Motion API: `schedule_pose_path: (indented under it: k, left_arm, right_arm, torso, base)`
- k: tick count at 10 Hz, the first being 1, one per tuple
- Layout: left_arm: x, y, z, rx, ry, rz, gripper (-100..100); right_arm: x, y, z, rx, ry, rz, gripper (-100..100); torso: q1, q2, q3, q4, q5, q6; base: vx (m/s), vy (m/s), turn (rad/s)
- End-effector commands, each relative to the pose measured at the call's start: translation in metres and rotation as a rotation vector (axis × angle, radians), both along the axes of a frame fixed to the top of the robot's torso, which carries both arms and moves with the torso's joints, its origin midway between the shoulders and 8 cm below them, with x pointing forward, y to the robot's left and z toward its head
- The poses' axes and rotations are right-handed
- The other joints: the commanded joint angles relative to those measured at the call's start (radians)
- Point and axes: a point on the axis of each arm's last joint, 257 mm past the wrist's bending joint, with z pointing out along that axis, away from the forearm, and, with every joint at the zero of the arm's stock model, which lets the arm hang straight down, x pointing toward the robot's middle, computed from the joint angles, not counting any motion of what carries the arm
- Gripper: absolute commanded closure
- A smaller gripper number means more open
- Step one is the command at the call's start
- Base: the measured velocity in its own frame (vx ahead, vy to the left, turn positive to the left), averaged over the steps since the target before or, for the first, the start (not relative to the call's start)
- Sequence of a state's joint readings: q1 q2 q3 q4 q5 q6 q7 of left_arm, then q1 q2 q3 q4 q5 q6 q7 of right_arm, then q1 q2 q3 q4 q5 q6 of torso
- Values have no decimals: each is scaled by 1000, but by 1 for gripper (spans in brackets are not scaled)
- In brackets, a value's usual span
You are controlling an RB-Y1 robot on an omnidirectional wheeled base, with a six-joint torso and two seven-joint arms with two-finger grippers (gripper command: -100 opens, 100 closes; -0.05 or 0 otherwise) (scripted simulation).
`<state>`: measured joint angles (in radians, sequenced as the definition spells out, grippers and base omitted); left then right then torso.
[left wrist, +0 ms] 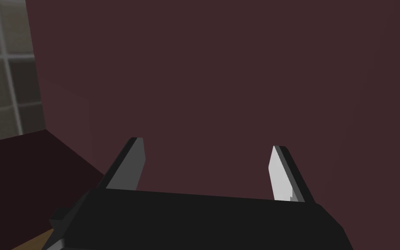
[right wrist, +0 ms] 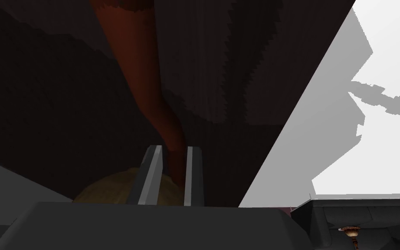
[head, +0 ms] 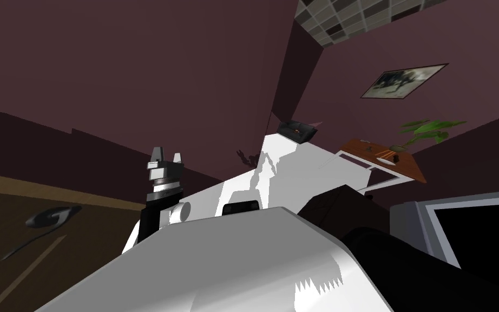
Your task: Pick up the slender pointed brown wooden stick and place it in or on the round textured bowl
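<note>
The right gripper (right wrist: 172, 173) has its fingers narrow, seemingly pinching the brown stick (right wrist: 145, 78) beside the tan bowl (right wrist: 103, 191); the left gripper (left wrist: 205, 169) has its fingers spread wide.

The stick (right wrist: 168, 126) is a plain dark reddish brown; the bowl (right wrist: 103, 191) behind it is straw tan, faintly mottled. The right gripper (right wrist: 174, 148) has light grey fingers (right wrist: 149, 178) on a dark grey body. The left gripper (head: 167, 153) has pale grey fingers on black. The walls (head: 135, 65) are deep plum. The ceiling (head: 351, 16) is a grid of grey and darker squares with pale lines. The table (head: 405, 168) has a red-brown top on a white frame. The plant (head: 432, 130) is green and the floor (head: 5, 216) brown. The screen (head: 481, 233) is black with a grey border.
</note>
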<state>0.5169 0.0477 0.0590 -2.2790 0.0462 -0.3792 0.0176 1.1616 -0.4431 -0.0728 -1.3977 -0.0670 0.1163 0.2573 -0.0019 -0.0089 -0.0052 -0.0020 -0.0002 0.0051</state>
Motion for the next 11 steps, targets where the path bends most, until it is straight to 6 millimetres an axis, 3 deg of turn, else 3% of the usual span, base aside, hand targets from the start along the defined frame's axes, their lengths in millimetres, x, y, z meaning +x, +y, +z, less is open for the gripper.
schedule_pose_path:
  k: [1, 7, 11]
  left_arm:
    - [0, 0, 0, 0, 0, 0, 0]
    - [0, 0, 0, 0, 0, 0, 0]
    - [0, 0, 0, 0, 0, 0, 0]
  right_arm:
    - [1, -17, 10, -19, -5, 6, 100]
    - [24, -93, 59, -94, -31, 52, 100]
    - [48, -132, 92, -128, -50, 90, 100]
  torso:
    - [0, 0, 0, 0, 0, 0]
    - [-1, 2, 1, 0, 0, 2]
    - [-5, 6, 2, -1, 0, 7]
  base:
    - [34, 54, -138]
    - [31, 53, -217]
    - [21, 38, -181]
